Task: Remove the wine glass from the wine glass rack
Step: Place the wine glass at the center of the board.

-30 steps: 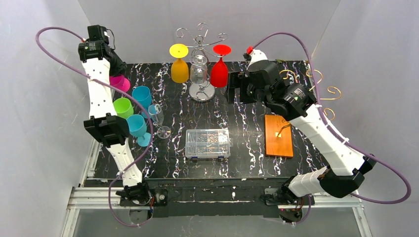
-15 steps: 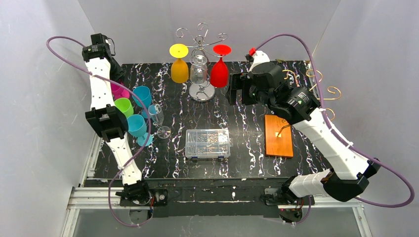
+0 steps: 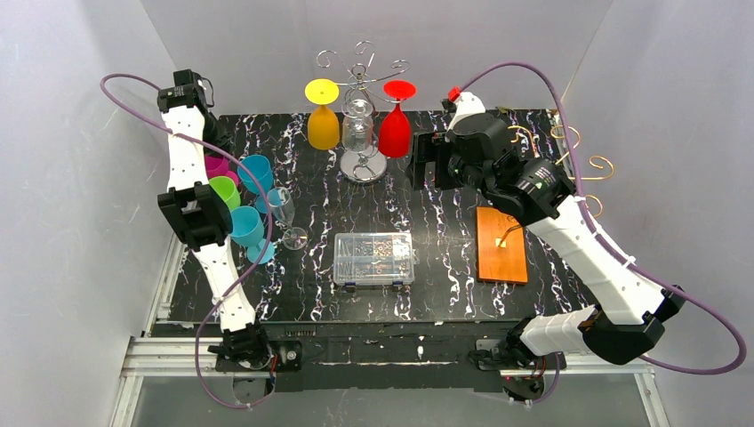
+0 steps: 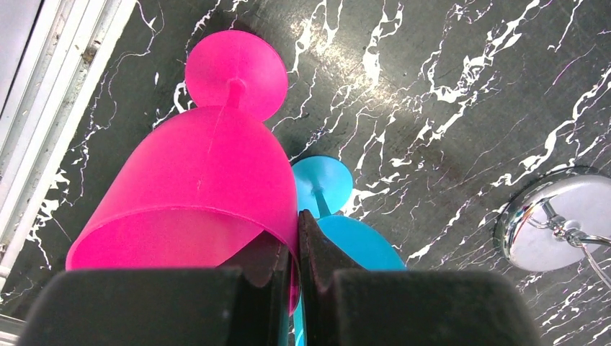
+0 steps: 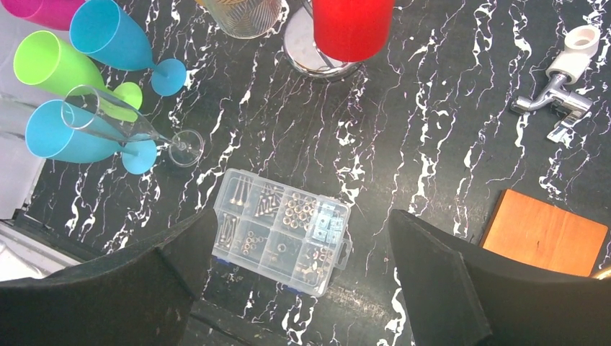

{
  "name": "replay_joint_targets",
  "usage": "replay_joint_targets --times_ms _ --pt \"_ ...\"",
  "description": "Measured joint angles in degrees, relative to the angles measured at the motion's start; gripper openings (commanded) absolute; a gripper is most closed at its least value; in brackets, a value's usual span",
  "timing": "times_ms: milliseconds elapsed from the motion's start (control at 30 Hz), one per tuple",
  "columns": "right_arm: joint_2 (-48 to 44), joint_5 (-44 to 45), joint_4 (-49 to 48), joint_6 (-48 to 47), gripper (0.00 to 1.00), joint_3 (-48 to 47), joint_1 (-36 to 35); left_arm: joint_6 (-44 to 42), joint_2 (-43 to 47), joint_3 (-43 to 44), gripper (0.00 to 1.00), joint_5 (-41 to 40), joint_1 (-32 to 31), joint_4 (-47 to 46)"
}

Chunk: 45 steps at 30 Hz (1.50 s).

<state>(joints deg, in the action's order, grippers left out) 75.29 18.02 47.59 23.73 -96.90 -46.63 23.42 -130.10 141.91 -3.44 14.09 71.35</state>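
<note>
top: overhead, whole table (image 3: 445, 258) | wrists: looking down | shared: rack base (image 4: 553, 223)

The table (image 3: 445, 240) has a glossy black marble-look top veined in white; the wine glass rack (image 3: 364, 166) is polished chrome wire on a mirror-bright metal base. The red wine glass (image 3: 395, 133), yellow wine glass (image 3: 324, 127) and pink wine glass (image 4: 194, 187) are frosted, matt plastic, and the clear wine glass (image 3: 357, 124) is transparent and shiny. The parts box (image 3: 374, 258) is clear glossy plastic, the board (image 3: 501, 245) smooth orange-brown wood.
</note>
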Motion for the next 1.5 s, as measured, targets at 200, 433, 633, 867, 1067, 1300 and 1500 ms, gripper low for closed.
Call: replay_joint_targets --times_ms 200,433,633,867,1067,1300,1500 --pt "0.00 -0.02 -0.22 0.04 0.98 0.11 0.00 -0.48 -0.04 -0.17 0.00 0.55 0.00 -0.04" --pt "0.00 -0.02 -0.28 0.07 0.98 0.28 -0.02 -0.61 -0.94 -0.20 0.02 1.18 0.00 -0.09" --pt "0.00 0.00 -0.85 0.09 0.98 0.33 0.00 -0.85 -3.21 -0.20 0.05 1.60 0.02 -0.24" --pt "0.02 0.00 -1.11 0.11 0.98 0.33 -0.02 -1.05 -3.34 -0.17 0.20 2.14 0.02 -0.74" --pt "0.04 0.00 -1.11 0.13 0.98 0.33 -0.02 -1.09 -3.39 -0.09 0.29 2.45 0.04 -0.76" --pt "0.09 -0.02 -1.11 0.31 0.98 0.33 -0.02 -0.92 -3.39 0.79 0.39 2.99 0.04 -1.09" --pt "0.17 -0.17 -1.07 0.46 0.98 0.33 -0.02 -0.96 -3.39 1.38 0.49 4.79 0.04 -1.68"
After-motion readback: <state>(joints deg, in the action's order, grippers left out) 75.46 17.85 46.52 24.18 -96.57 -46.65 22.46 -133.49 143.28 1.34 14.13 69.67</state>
